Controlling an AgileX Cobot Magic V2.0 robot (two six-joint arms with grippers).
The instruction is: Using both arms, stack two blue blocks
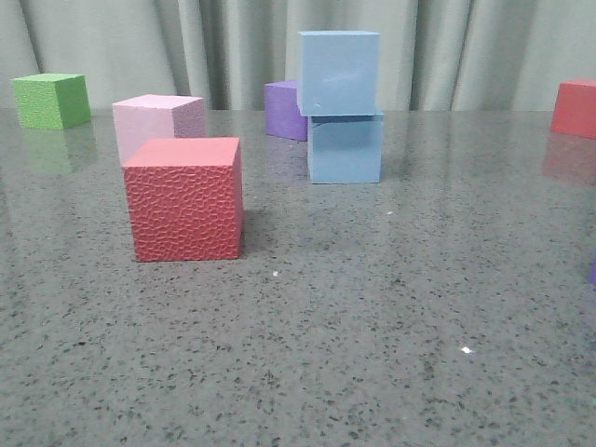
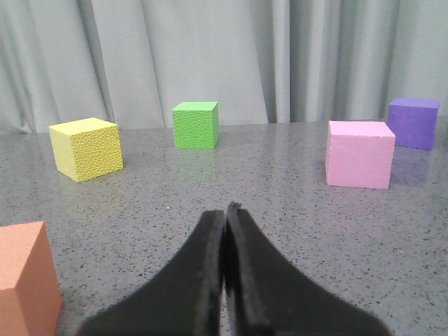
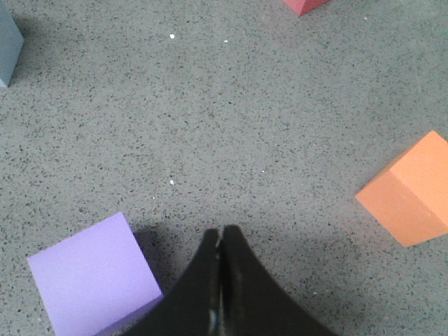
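Note:
In the front view one light blue block (image 1: 339, 73) stands on top of the other blue block (image 1: 345, 148), a little offset, at the back middle of the table. A corner of a blue block (image 3: 8, 43) shows in the right wrist view. No gripper shows in the front view. My left gripper (image 2: 225, 210) is shut and empty, low over bare table. My right gripper (image 3: 222, 232) is shut and empty over the table, next to a light purple cube (image 3: 93, 274).
A red textured cube (image 1: 185, 198) stands front left, a pink cube (image 1: 158, 122) behind it, a green cube (image 1: 52, 101) far left, a purple cube (image 1: 285, 110) behind the stack, a red cube (image 1: 575, 108) far right. A yellow cube (image 2: 86, 148) and orange cubes (image 2: 25, 276) (image 3: 411, 190) show in the wrist views.

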